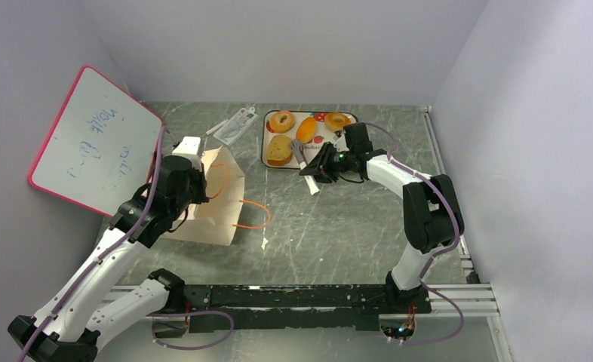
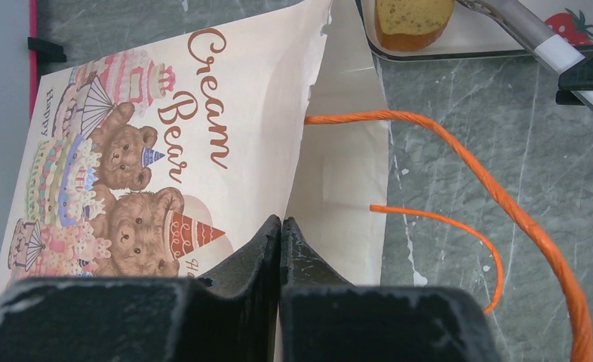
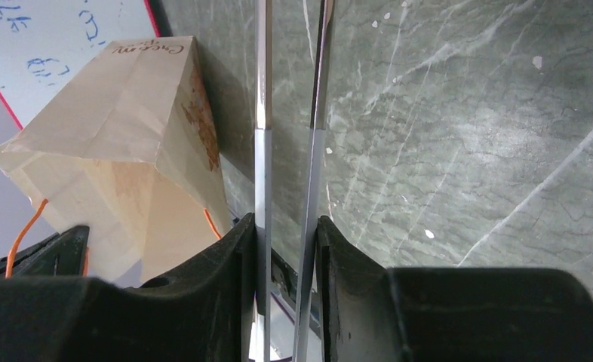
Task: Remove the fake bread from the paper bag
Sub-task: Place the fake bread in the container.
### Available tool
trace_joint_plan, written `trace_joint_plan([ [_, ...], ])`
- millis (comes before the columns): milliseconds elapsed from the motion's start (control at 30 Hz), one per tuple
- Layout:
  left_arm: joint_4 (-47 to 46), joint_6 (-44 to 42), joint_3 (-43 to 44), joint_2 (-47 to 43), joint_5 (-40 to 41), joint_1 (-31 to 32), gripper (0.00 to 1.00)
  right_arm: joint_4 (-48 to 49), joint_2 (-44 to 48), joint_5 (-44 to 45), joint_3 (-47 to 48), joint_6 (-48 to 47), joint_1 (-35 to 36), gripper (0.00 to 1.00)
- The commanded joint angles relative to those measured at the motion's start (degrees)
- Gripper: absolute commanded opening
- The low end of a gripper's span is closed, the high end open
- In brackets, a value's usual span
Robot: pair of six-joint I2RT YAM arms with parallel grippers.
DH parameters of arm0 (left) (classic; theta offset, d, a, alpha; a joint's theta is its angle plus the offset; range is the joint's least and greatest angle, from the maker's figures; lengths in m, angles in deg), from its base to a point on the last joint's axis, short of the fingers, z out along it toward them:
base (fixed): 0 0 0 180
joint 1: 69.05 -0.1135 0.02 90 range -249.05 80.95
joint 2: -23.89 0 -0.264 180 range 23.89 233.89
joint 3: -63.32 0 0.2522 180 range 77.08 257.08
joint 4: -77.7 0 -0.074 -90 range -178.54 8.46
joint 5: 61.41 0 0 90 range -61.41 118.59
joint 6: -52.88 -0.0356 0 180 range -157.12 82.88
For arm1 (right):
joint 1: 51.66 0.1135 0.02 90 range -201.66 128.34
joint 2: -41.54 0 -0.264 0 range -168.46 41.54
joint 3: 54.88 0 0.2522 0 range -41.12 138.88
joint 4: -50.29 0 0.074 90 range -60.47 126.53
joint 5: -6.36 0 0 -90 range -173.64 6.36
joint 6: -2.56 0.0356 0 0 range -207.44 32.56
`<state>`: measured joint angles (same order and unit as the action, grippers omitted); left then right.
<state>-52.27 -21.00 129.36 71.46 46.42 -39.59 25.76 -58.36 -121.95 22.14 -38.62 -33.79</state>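
Four pieces of fake bread sit at the far edge of the bench: two rings (image 1: 282, 121) (image 1: 337, 121), one oval bun (image 1: 307, 130) and one spongy slice (image 1: 280, 149). All four share one white tray (image 1: 324, 139). There is one paper bag (image 1: 210, 204) toward the left edge, with two orange loop handles (image 1: 252, 215) (image 1: 218, 181) (the printed side shows two bears in party hats). One whiteboard (image 1: 93, 143) leans at the left edge, and one clear packet (image 1: 235, 124) lies by the far edge. There is one pair of tongs (image 1: 305, 170), with two metal blades. One small white scrap (image 1: 264, 243) lies mid-bench. Two grippers count: left gripper (image 2: 280, 225) and right gripper (image 3: 286, 226).
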Motion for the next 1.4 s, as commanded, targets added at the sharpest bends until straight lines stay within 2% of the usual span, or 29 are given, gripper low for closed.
trace_joint_plan([
  [0, -1.1, 0.57, -0.2, -0.86, -0.39, -0.32, 0.07, 0.86, 0.85, -0.81, 0.14, -0.04, -0.59, 0.33],
  [767, -1.19, -2.67, -0.68, -2.12, -3.8, -0.27, 0.07, -1.03, 5.95, 0.42, -3.11, -1.56, -1.61, 0.36],
  [1000, -2.63, -4.84, -1.76, -2.91, -8.81, -0.28, 0.07, -5.51, 13.01, 2.31, -5.26, -4.45, -1.61, 0.35],
  [1133, -3.75, -6.88, -2.67, -3.72, -14.58, -0.27, 0.07, -7.22, 19.44, 1.99, -8.69, -4.78, -1.44, 0.35],
  [1367, -4.52, -7.63, -3.75, -3.27, -19.6, -0.3, 0.07, -12.21, 31.68, 0.33, -14.44, -7.65, 0.16, 0.32],
])
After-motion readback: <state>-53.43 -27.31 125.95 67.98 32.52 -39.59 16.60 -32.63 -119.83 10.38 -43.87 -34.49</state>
